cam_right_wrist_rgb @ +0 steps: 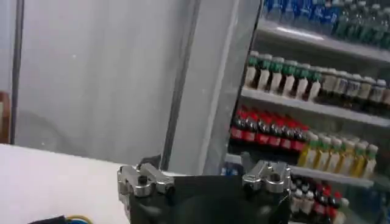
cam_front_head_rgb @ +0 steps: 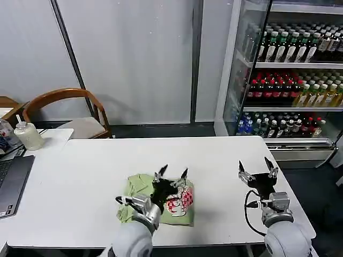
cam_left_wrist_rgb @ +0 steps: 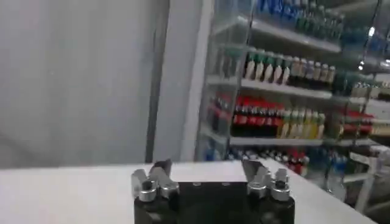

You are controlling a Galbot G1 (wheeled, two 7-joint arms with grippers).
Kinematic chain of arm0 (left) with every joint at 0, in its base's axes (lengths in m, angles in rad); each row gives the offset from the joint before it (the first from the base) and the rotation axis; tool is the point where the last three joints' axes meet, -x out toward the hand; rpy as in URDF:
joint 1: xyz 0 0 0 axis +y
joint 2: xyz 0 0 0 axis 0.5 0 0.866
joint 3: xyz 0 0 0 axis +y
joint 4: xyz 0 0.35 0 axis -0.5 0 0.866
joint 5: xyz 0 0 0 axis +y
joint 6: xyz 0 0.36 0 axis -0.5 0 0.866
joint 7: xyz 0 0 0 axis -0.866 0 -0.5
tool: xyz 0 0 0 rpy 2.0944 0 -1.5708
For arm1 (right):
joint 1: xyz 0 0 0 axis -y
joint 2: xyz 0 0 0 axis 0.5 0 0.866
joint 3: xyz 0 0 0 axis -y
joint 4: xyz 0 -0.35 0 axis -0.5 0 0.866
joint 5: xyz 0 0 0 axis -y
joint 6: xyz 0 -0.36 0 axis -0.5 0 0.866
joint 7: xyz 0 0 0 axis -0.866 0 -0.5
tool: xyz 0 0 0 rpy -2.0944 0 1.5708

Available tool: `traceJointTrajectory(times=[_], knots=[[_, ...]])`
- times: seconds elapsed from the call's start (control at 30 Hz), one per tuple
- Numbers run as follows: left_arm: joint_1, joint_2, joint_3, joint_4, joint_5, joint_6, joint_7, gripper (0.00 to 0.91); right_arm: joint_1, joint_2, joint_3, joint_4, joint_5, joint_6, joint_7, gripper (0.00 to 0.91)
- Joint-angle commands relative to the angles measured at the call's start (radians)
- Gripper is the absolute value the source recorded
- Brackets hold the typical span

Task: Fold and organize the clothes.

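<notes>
1. Nearest to us is our left arm, whose left gripper (cam_front_head_rgb: 171, 173) hangs over the polo shirt (cam_front_head_rgb: 140, 187) with its fingers spread apart and nothing between them; in the left wrist view the left gripper (cam_left_wrist_rgb: 207, 173) shows the same wide gap, looking out over bare white table (cam_left_wrist_rgb: 67, 182) toward the drinks fridge (cam_left_wrist_rgb: 292, 91).

2. We see the shirt lying flat, folded into a rough rectangle near the front edge of the table (cam_front_head_rgb: 80, 176), a little left of its middle. Its red-and-white checkered graphic (cam_front_head_rgb: 182, 199) faces up on the shirt's right part, partly hidden by our left arm.

3. Our right gripper (cam_front_head_rgb: 258, 171) is held above bare table well to the right of the shirt, fingers also apart and empty; the right wrist view confirms the right gripper (cam_right_wrist_rgb: 204, 176) holds nothing.

4. What the coming move turns on, we judge: the shirt sits directly beneath the left gripper, while it lies off to the left of the right one, so the left arm is plainly the nearer.

5. We judge the shirt's longer side runs roughly left to right across the table.

6. Whether the folding is finished we cannot tell; the shirt looks rumpled to us.
</notes>
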Motion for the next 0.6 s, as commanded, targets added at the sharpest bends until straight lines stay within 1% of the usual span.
traceJointTrajectory(times=[0.03,0.07,0.13,0.2,0.3,0.6], knots=[[0.000,0.228,-0.423,0.161,0.171,-0.245,0.223,0.907,0.124,0.006,-0.036,-0.132,-0.038,0.081,-0.051,0.907],[0.017,0.257,-0.480,0.201,0.202,-0.294,0.268,0.907,0.129,0.010,-0.041,-0.147,-0.042,0.084,-0.052,0.907],[0.035,0.286,-0.538,0.276,0.239,-0.370,0.297,0.907,0.149,0.019,-0.059,-0.169,-0.057,0.071,-0.050,0.907],[0.055,0.295,-0.570,0.314,0.230,-0.379,0.299,0.907,0.167,0.035,-0.083,-0.184,-0.057,0.056,-0.046,0.907],[0.081,0.285,-0.592,0.322,0.226,-0.393,0.300,0.907,0.195,0.057,-0.119,-0.208,-0.058,0.083,-0.048,0.907],[0.077,0.231,-0.544,0.330,0.225,-0.389,0.302,0.907,0.262,0.123,-0.180,-0.287,-0.104,0.094,-0.050,0.907]])
